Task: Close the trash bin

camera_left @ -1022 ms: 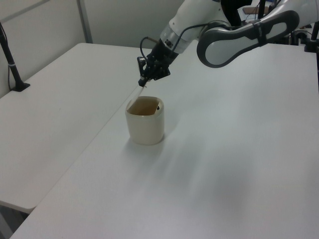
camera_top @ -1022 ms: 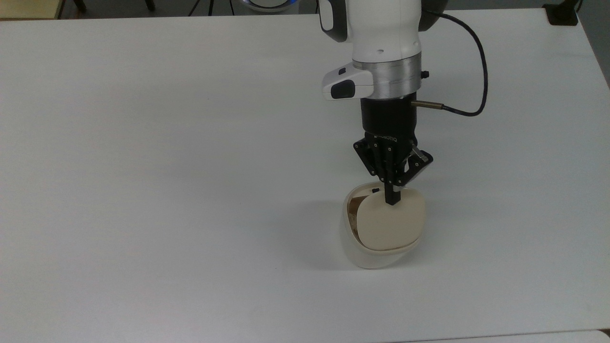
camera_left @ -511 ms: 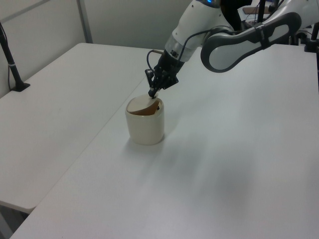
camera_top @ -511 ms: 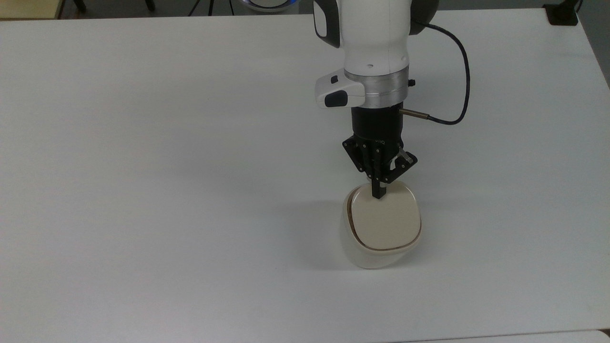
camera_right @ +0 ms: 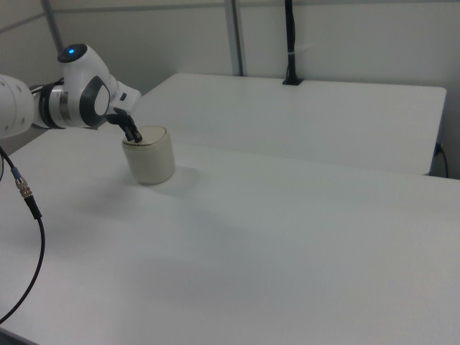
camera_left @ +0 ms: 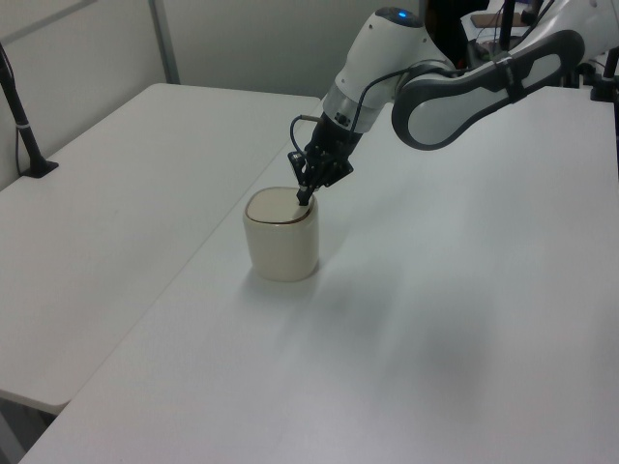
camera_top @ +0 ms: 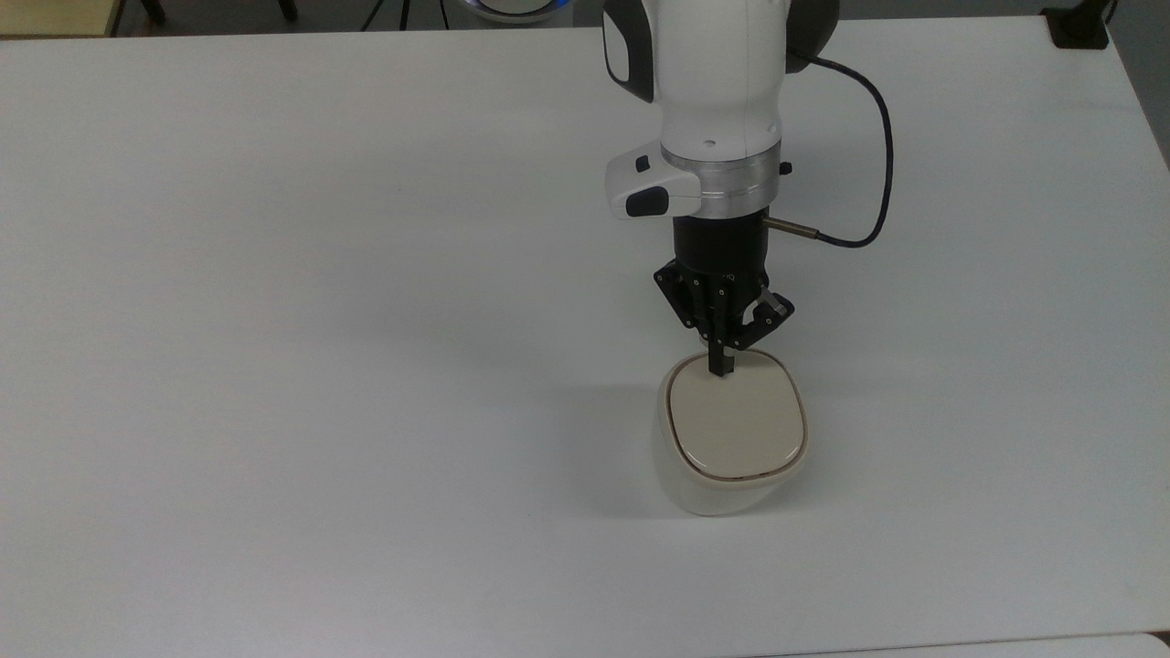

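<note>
Bench [camera_top: 274, 320]: a wide white surface carrying everything here; in the left view and the right view a second white bench [camera_left: 116, 193] butts against it along a seam that runs close past the bin.

Arm [camera_top: 717, 100]: white and grey, coming in from twelve o'clock in the top view and leaning down toward the bin; a black cable [camera_top: 877, 164] loops off its three o'clock side near the wrist.

Trash bin [camera_top: 727, 475]: cream-white, rounded-square, standing upright on the bench, toward five o'clock of the bench's middle in the top view. In the left view it stands just beside the seam [camera_left: 281, 237]; in the right view it sits at about ten o'clock of the picture [camera_right: 149, 159].

Lid [camera_top: 736, 425]: beige, lying flat and level inside the bin's rim, with only a thin dark line showing around its edge, so the bin looks closed.

Gripper [camera_top: 721, 366]: black, pointing down, its tip resting on the lid's twelve o'clock edge in the top view; it also shows at the bin's top in the left view [camera_left: 305, 196] and the right view [camera_right: 135, 135].

Fingers: drawn together into one narrow black tip, closed with nothing held between them.
</note>
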Controlling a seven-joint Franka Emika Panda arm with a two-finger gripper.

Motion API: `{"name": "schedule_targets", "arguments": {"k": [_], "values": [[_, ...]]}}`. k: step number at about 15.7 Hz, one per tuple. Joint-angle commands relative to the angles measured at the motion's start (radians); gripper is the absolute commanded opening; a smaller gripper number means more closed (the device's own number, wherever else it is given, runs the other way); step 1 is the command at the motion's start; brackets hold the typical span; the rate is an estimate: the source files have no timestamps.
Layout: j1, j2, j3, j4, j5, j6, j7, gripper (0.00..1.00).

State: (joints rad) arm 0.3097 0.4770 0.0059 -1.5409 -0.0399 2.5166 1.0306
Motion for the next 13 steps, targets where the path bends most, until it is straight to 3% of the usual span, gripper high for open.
{"name": "schedule_targets", "arguments": {"k": [1, 7, 13], "values": [[-0.015, -0.005, 0.022, -0.031, -0.023, -0.024, -0.014, 0.0], [-0.017, -0.02, 0.022, -0.03, -0.032, -0.033, -0.01, 0.0], [-0.07, -0.211, 0.035, -0.025, -0.018, -0.319, -0.085, 0.0]]}}
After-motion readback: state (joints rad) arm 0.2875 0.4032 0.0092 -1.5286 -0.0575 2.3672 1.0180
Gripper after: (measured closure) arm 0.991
